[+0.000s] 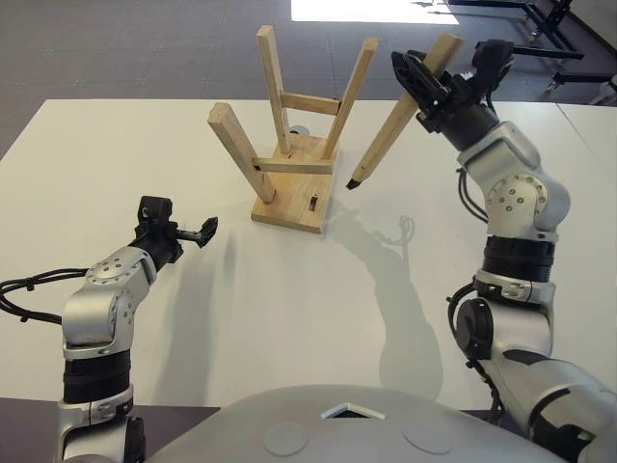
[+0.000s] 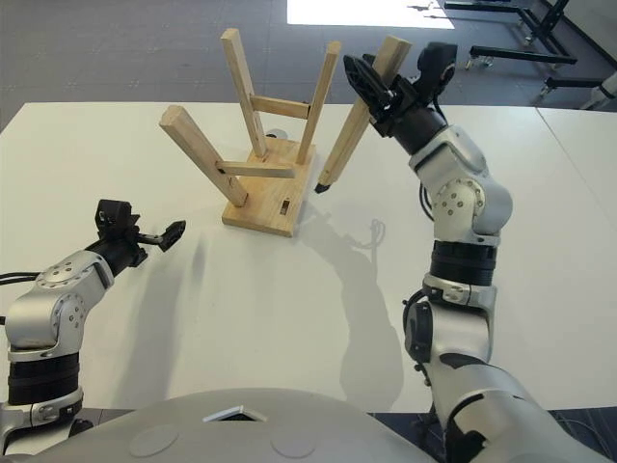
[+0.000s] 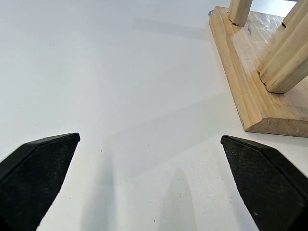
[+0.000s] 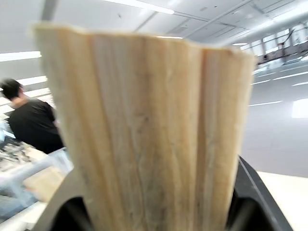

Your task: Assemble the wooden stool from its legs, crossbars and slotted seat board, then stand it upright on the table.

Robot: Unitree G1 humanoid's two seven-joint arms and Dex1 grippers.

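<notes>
Three legs (image 1: pixel 275 87) found already planted in the slotted seat board (image 1: pixel 299 198), upside down toward the far edge of the counter (image 1: pixel 289 318), about mid-width, with two crossbars (image 1: pixel 310 104) joined between them. Pinched the fourth leg (image 1: pixel 390 130) in the right hand (image 1: pixel 424 72), tilted, dark lower tip just beside the board's right side, not yet in the empty slot (image 1: pixel 313 203). Held the left hand (image 1: pixel 204 231) spread and empty toward the left edge, well apart. Judged yet to do: seating that leg, any remaining crossbars, flipping upright.
</notes>
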